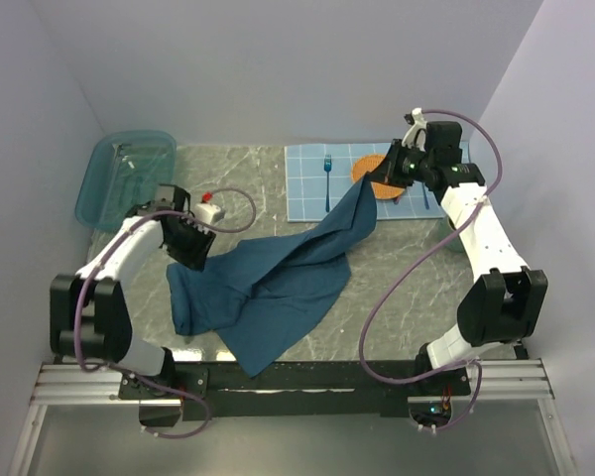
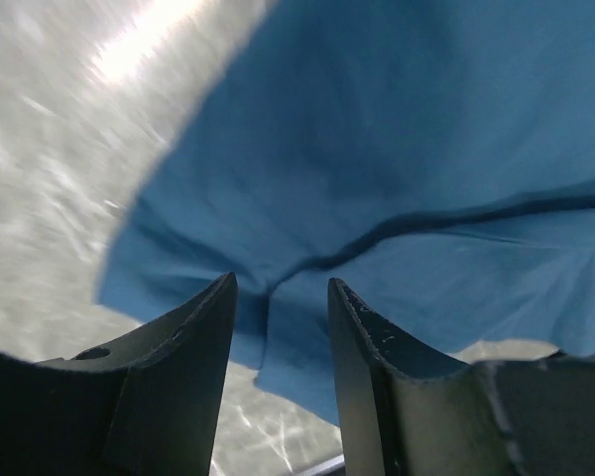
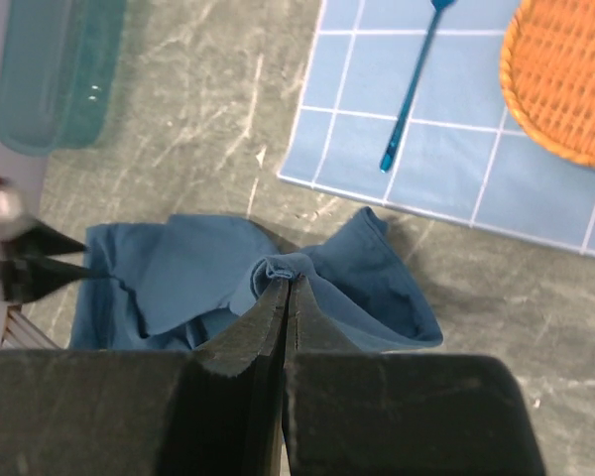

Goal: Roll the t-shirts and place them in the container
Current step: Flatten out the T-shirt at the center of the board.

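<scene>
Because the t-shirt [image 1: 268, 297] is soft, light and floppy, it sags across the middle of the table [image 1: 268, 183]. The right gripper [image 3: 288, 286] pinches one fold, held up far right. The left gripper [image 2: 278, 288] is open by the left edge, which looks like a good place to grab

Plain lavender walls [image 1: 278, 59] around a grey marble-patterned tabletop [image 1: 268, 188], soft light.

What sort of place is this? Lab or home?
Probably a lab test cell: plain walls box in the table, a metal mounting rail lines its near edge, the placemat and fork look staged.
</scene>
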You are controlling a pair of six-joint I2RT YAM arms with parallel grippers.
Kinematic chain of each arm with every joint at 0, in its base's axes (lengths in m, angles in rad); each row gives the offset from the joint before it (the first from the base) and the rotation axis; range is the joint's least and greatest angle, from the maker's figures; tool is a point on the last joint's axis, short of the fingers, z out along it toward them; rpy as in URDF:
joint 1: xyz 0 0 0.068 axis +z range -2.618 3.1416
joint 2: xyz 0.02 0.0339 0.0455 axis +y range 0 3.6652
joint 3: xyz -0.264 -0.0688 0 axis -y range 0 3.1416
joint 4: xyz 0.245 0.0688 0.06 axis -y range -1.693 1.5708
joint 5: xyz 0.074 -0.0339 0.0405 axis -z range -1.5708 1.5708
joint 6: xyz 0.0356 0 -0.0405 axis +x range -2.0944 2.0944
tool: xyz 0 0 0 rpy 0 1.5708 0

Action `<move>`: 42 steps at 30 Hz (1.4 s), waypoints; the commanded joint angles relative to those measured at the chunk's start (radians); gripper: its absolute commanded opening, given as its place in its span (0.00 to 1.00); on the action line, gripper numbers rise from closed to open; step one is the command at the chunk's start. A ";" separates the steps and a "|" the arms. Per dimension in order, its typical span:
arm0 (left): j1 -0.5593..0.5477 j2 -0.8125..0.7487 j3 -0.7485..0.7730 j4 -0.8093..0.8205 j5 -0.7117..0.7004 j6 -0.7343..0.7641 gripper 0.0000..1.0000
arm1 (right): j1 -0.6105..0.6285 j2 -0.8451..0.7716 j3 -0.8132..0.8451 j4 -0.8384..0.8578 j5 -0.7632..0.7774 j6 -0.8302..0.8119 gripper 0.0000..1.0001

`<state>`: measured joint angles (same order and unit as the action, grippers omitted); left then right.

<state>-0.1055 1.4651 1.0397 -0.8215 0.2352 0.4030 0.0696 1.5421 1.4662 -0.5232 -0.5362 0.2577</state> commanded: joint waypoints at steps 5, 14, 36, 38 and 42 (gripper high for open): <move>0.032 -0.006 -0.023 -0.093 -0.054 0.103 0.49 | -0.002 -0.059 -0.032 0.041 -0.045 0.005 0.00; 0.026 0.115 -0.007 -0.165 -0.048 0.135 0.47 | -0.002 -0.074 -0.058 0.040 -0.054 -0.001 0.00; 0.026 0.014 0.163 -0.254 -0.079 0.143 0.01 | -0.004 -0.073 -0.027 0.060 -0.033 0.003 0.00; 0.027 -0.018 0.276 -0.324 -0.048 0.140 0.01 | -0.005 -0.059 0.029 0.063 -0.019 0.003 0.00; -0.003 -0.019 0.503 -0.549 0.114 0.203 0.01 | -0.007 -0.028 0.092 0.065 -0.024 0.005 0.00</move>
<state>-0.0803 1.5154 1.3602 -1.1313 0.1867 0.5457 0.0692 1.5078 1.4639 -0.5076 -0.5682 0.2646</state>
